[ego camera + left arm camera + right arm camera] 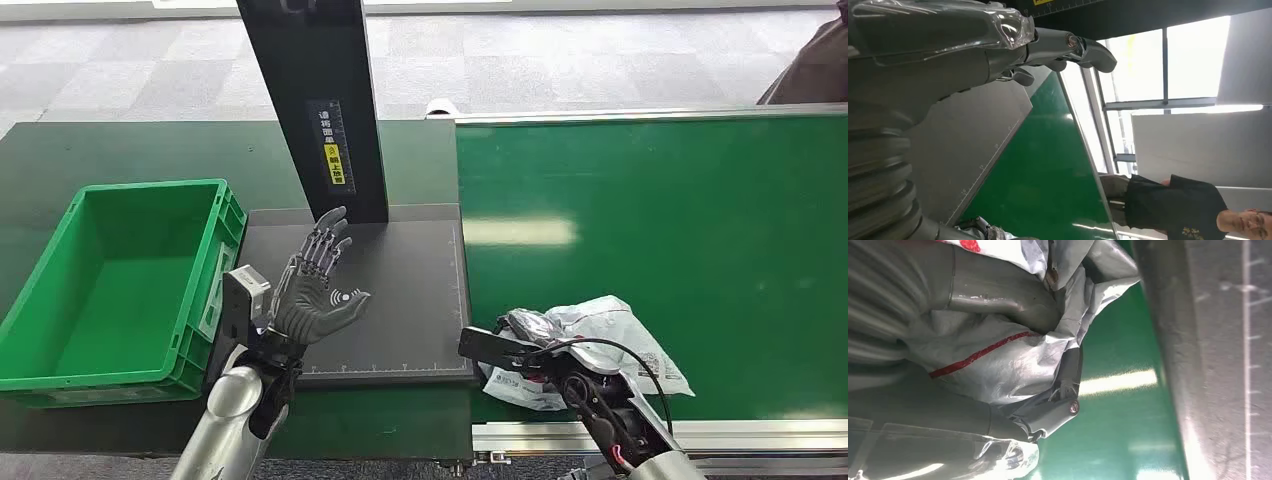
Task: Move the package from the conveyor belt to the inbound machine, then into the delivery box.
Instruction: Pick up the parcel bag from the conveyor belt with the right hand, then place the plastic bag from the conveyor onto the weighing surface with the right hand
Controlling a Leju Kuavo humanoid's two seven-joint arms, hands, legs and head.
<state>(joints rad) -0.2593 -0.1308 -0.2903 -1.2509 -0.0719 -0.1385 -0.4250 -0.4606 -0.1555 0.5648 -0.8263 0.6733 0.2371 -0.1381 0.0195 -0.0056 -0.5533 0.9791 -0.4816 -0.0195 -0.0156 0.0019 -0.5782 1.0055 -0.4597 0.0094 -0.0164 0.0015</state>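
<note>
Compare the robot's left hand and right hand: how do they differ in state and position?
The left hand is open, holding nothing, raised over the dark grey scanner plate. The right hand grips the crumpled grey plastic package over the green conveyor belt. Both have dark fingers.

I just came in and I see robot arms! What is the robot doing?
The robot's right hand is gripping a crinkly grey package on the green conveyor belt. Its left hand hovers open over the dark inbound machine plate. The green delivery box beside it has nothing in it yet.
</note>
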